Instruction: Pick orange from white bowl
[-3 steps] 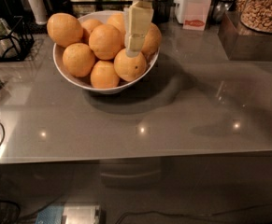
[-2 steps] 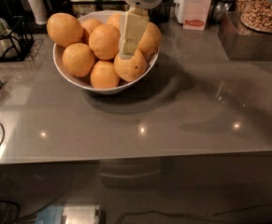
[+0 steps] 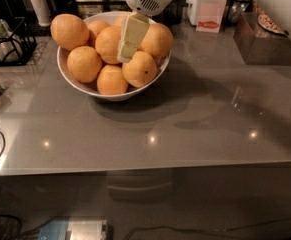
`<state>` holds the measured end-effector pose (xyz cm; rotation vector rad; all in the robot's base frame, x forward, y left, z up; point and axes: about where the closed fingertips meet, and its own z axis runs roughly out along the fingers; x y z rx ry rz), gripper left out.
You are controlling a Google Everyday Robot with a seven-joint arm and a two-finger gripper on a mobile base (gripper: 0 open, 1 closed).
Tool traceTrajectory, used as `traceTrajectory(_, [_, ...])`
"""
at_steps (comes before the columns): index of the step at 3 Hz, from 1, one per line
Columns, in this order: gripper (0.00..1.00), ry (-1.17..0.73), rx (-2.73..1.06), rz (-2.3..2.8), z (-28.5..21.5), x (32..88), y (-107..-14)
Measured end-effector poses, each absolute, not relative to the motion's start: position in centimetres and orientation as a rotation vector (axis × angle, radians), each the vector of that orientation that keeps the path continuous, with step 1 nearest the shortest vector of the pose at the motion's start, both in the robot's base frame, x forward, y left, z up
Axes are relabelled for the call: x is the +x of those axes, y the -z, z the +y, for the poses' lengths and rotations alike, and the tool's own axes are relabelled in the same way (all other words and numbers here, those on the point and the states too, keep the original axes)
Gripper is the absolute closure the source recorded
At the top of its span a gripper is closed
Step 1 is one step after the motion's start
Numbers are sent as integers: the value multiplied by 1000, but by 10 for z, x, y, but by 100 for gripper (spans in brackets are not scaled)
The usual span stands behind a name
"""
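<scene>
The grey bench (image 3: 195, 129) carries the white bowl (image 3: 114, 95) in the upper left of the frame, heaped so the fruit rises above its rim — open to a reach from above. The orange (image 3: 106, 43) sits mid-pile. The pincer (image 3: 127, 51) hangs tilted against the orange's right side, probably lining up a grasp; whether it is wide or closed I cannot tell.

1. I'm working in dim, warm light. The glossy grey tabletop (image 3: 200, 151) shows three small bright glints near its front edge.
2. The wide white glossy bowl (image 3: 79, 87) throws a broad, soft shadow forward and to its right.
3. My cream-coloured gripper (image 3: 126, 54), over the bowl's middle, catches the light palely; the clutter behind lies dark.
</scene>
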<state>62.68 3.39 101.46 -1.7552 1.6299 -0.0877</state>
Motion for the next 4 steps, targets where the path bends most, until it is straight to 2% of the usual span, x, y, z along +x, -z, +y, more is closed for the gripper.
traceTrajectory(2, [0,-115,-1693,1744,34,662,-961])
traceTrajectory(4, [0,-151,-1701,1717,48,652,-955])
